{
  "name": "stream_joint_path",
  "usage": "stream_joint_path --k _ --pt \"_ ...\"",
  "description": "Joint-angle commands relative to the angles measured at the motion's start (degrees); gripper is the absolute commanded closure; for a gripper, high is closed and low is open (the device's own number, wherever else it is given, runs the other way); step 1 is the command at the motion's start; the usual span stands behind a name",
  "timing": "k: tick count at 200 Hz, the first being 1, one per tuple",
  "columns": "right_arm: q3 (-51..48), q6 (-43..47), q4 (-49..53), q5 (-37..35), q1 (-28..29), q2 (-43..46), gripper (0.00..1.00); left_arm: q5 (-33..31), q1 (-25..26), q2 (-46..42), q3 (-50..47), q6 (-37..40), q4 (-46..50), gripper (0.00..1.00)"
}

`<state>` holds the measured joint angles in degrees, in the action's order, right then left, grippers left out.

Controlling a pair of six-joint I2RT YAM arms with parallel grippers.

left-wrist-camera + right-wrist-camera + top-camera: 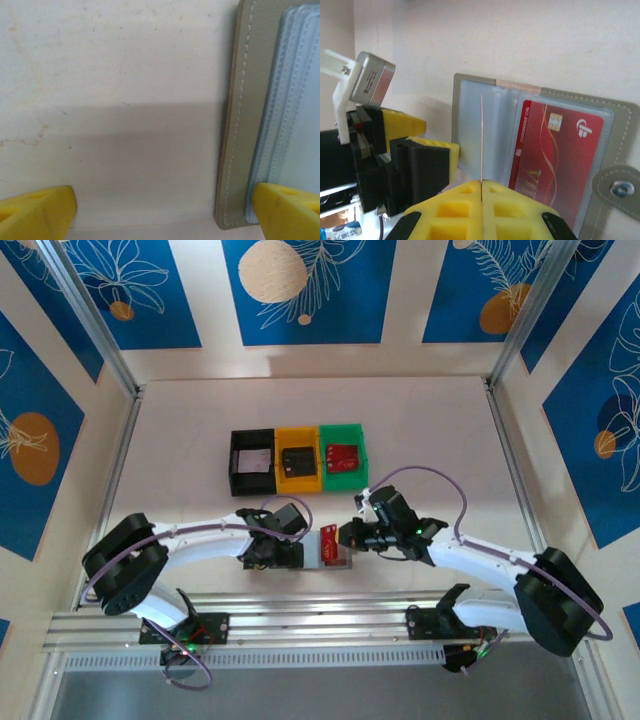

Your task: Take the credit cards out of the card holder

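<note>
R gripper (481,186): yellow pads pressed together, pinching a thin sheet (481,135) seen edge-on. The sheet stands upright over the left inner panel of the card holder (469,120). Card or sleeve leaf: can't tell.

Card holder (328,546) lies open and flat on the table (180,440), toward the near edge, between the two grippers. Grey outside, pale blue panels inside, snap tab at the middle of one side. Red card (555,155) w/ chip sits tucked in the right-hand panel (R wrist view).

L gripper (162,202): jaws spread wide, nothing between them. One pad is over bare table, the other pad (282,210) over the holder's pale blue edge. R wrist view shows L gripper (432,140) at the holder's left edge, yellow pad against it.

Beyond the holder is a row of 3 bins touching side by side: black bin (236,464), yellow bin (298,431), green bin (343,428). Green bin holds a flat red piece (343,457). Yellow holds sth dark, black sth pale; too small to tell more.
</note>
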<state>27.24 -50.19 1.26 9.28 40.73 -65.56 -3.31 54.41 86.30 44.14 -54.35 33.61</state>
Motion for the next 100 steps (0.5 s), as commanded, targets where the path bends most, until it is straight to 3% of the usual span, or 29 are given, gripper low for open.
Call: stream_joint_path --k 1,53,100 --pt "-1.11 3.24 3.12 4.37 -1.34 4.42 1.0 5.65 -1.3 -1.21 -2.24 3.04 -3.93 0.07" --pt "-1.59 7.51 2.43 20.51 -8.34 10.54 1.0 8.94 -6.59 -21.62 0.68 19.66 0.66 0.04" --pt "-1.31 8.18 -3.96 34.62 -8.59 9.05 1.0 21.27 -6.85 -28.13 4.37 29.83 0.3 0.03"
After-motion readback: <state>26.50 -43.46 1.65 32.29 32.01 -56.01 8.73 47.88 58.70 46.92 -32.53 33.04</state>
